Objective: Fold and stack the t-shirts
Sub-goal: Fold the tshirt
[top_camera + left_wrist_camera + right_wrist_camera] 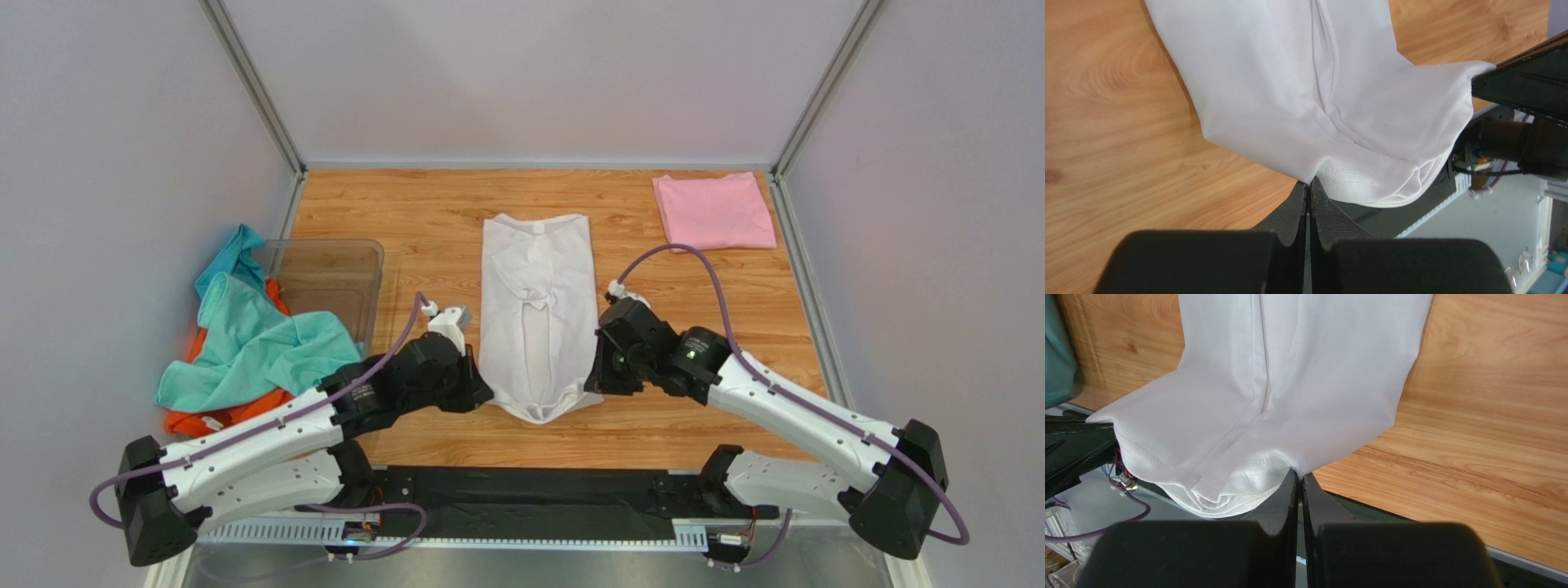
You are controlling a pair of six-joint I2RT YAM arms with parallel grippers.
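Between the 2 pincers: white t-shirt [536, 312], folded into a long strip on the table [405, 221], near end sagging between them.
Left pincer [1309, 187]: fingers closed tight, pinching the shirt's near left corner.
Right pincer [1300, 476]: fingers closed tight on the near right corner.
Far beyond the right pincer: pink t-shirt [714, 210], folded flat.
Left of the left pincer: teal t-shirt [252, 349] crumpled over an orange t-shirt [202, 420], in a clear bin [331, 276] and over its left side.

The white t-shirt [536, 312] lies long and narrow in the middle. The pink t-shirt [713, 210] sits folded flat, upper right. The teal t-shirt [252, 349] lies crumpled over the orange t-shirt [194, 420], left.
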